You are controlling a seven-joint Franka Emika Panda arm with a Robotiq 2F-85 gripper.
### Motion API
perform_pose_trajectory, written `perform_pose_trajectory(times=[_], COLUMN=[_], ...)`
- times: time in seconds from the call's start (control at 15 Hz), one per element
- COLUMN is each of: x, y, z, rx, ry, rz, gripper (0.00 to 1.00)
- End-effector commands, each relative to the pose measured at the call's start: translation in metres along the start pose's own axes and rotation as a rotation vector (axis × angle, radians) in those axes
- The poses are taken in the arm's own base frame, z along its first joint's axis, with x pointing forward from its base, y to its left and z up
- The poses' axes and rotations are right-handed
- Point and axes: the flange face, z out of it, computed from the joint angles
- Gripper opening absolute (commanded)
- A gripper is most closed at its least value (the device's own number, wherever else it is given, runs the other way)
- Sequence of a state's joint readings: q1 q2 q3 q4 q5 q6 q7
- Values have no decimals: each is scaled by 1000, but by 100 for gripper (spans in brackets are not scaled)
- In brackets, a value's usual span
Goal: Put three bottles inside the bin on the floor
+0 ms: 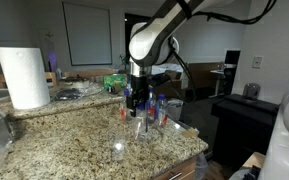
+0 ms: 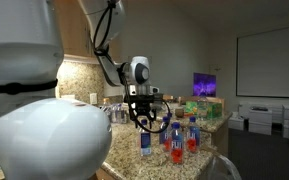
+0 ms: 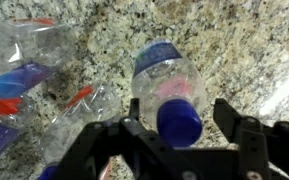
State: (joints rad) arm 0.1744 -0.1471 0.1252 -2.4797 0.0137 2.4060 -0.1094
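Bottles [image 1: 154, 110] stand clustered on the granite counter [image 1: 64, 140], mid-frame in both exterior views. The wrist view looks down on one bottle [image 3: 169, 85], its blue cap [image 3: 179, 120] between the fingers of the gripper [image 3: 181, 110]. The jaws are apart, with a gap either side of the cap (no contact yet). The step looks like grasping; next, close and lift straight up. Neighbours [image 3: 24, 70] crowd the wrist view's left. The counter edge [image 1: 189, 152] runs lower right, and there is open room above. The bin is in view.
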Motion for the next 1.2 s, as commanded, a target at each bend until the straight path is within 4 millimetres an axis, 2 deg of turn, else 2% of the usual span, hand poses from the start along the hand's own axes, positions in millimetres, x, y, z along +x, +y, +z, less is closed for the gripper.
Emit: perform_pose_trajectory(times=[0.0,0.47,0.8,0.93,1.13], x=[3,19,16,18,30], y=[3,10,24,34,64], z=[2,-30,-41,-57,-104], rx=[-22,-79,-98,-71,-5], ry=[-11,46,37,43,137], rz=[3,-19,-12,14,132], gripper=[47,10,10,10,10])
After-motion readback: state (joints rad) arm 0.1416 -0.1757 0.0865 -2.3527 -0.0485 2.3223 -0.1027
